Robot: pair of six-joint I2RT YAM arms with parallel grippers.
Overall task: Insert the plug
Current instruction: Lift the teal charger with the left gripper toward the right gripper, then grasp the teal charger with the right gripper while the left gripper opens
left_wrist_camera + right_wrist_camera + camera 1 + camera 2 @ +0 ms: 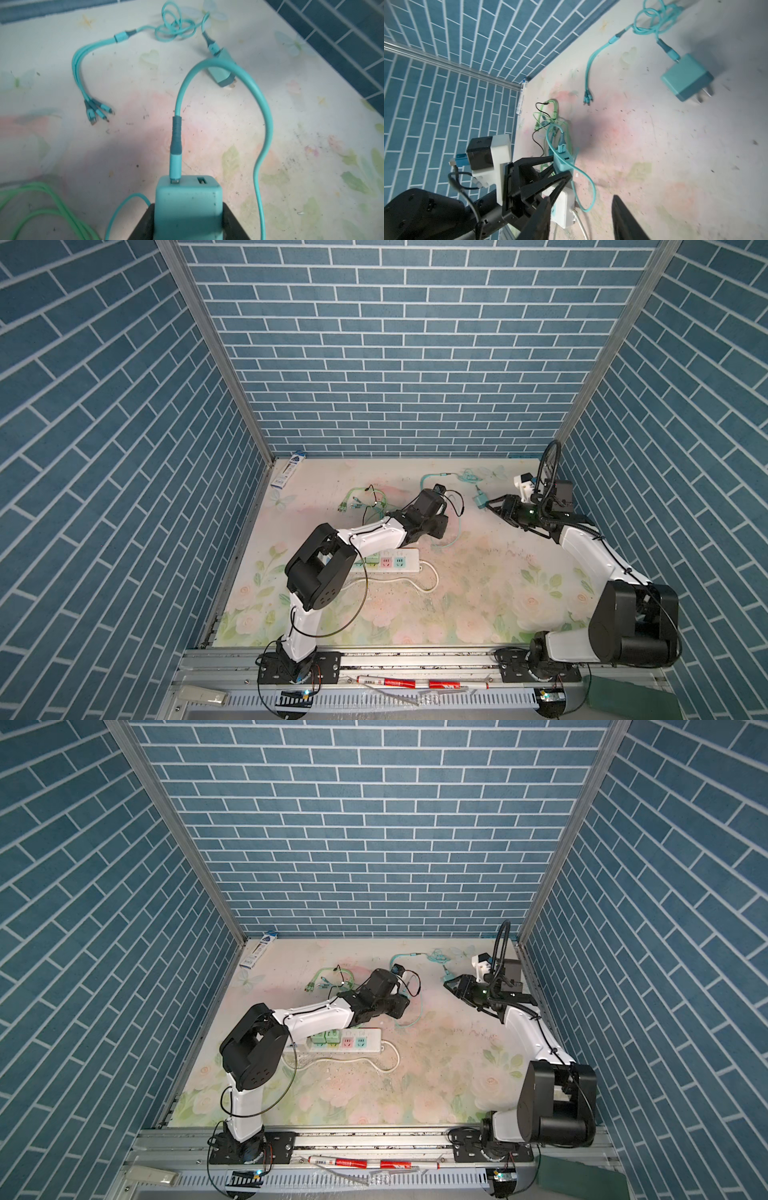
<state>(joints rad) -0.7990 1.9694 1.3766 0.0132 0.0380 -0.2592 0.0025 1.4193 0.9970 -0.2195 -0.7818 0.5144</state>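
Over the middle of the flowered table (478, 593), grips a teal plug (188, 199) in the left gripper (188, 218), jaws closed narrow on its two flat sides. Carries a teal cable (179, 93) in one of the plug's two ports (the neighbouring port bare), arching up and then back past one of the fingers (228, 224). Hides that held plug beneath the wrist in both top views; cannot tell from any view whether its prongs touch anything. Nearer the front, shows a white power strip (375, 1042) flat on the table, apart from the held plug, with two green plugs (318, 1039) seated side by side and a pink and a teal socket bare next to them. Left of that gripper in both top views, shows a loose tangle of green cables (361, 502). At the back right, holds the right gripper (581, 197) with jaws wide and nothing between them, near a second teal plug (686, 78) lying on its side on the table, prongs bare, with its own cable (652, 27) bunched behind.
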